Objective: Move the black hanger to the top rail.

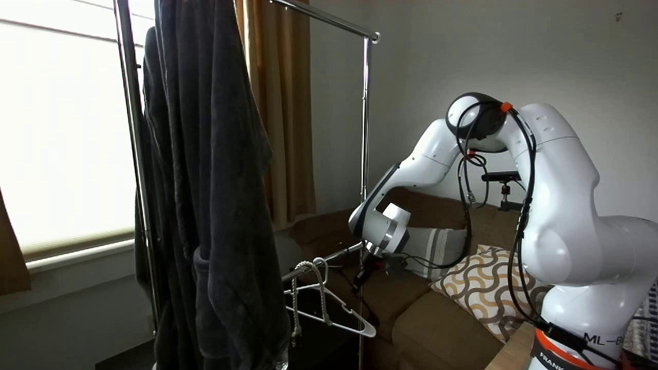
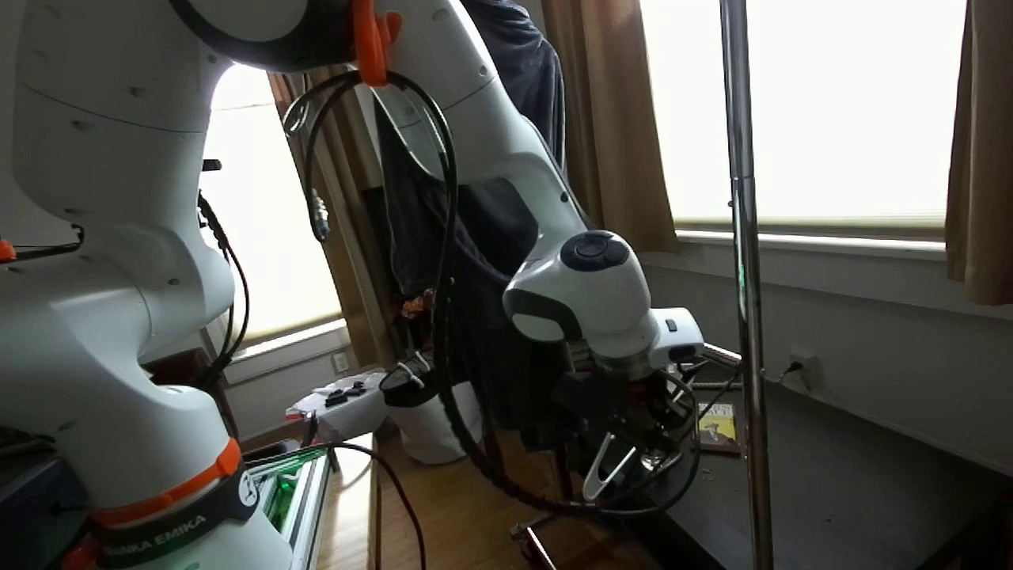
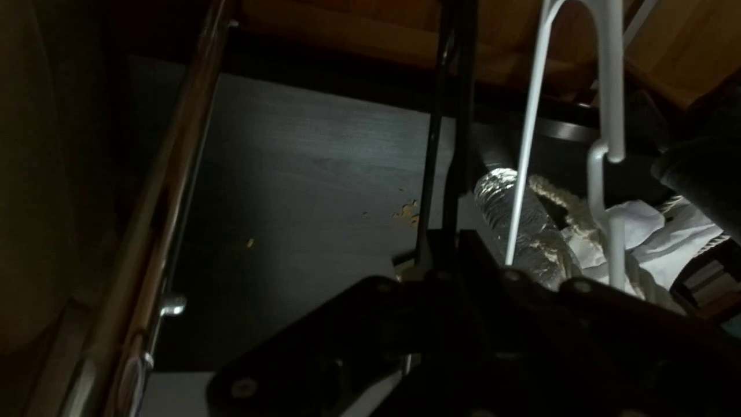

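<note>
In the wrist view we find the black hanger (image 3: 463, 116) right at the tool (image 3: 456, 240): two thin bars run down toward the fingertips, the thicker one going in between them, the other passing just beside. We see the tool's fingers drawn close together, pinching that thicker bar. The black hanger stands almost edge-on to us, a narrow strip whose long axis leads from the tool to the upper edge of the view; its hook we cannot make out. In an exterior view we see a corner of it below the tool, pointing downward.

Just to the side of the tool, the white hanger (image 3: 612, 98) runs roughly alongside the black one, its end facing the same way. Below the tool we see a grey surface (image 3: 324, 174) and a foil tube (image 3: 538, 231).

In an exterior view we place the lower bar (image 1: 337, 255) just beside the tool, with the white hanger and a rope (image 1: 295, 303) hanging there; whether the black hanger also rests on it we cannot tell. The top rail (image 1: 329, 19) runs well above the tool. A robe (image 1: 221, 205) hangs well apart from the tool, and behind the tool we see a sofa (image 1: 421, 324) with a patterned cushion (image 1: 483, 288).
</note>
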You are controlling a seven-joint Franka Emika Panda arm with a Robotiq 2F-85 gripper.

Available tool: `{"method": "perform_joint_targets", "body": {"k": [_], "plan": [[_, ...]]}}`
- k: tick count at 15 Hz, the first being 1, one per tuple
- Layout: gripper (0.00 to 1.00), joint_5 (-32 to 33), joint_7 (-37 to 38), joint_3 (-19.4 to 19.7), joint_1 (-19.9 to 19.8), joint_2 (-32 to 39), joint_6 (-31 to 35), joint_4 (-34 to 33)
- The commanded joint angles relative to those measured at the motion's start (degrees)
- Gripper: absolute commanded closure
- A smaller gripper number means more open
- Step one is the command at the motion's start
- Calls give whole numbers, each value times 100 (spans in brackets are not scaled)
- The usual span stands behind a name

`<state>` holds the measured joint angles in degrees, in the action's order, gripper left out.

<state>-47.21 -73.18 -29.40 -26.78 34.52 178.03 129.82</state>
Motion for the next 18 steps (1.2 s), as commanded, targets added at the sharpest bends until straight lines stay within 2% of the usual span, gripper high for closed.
{"method": "perform_joint_targets", "body": {"k": [1, 3, 4, 6, 7, 10, 12, 13, 17, 18], "plan": [[98, -299, -333, -677, -475, -790, 763, 843], [98, -316, -371, -1051, -817, -1189, 992, 1331], [98, -328, -342, -1064, -890, -1453, 947, 1647], [98, -347, -328, -1238, -1244, -2057, 560, 2222], [98, -387, -230, -1103, -1182, -2382, 497, 2497], [98, -627, -239, -1551, -1724, -3202, 263, 2930], [98, -746, -154, -1569, -1720, -3779, -37, 3181], [98, -1014, -727, -934, -1276, -3624, -203, 2775], [98, -524, -491, -1308, -1660, -4475, -746, 2779], [98, -932, -596, -1191, -1284, -5020, -940, 3029]]}}
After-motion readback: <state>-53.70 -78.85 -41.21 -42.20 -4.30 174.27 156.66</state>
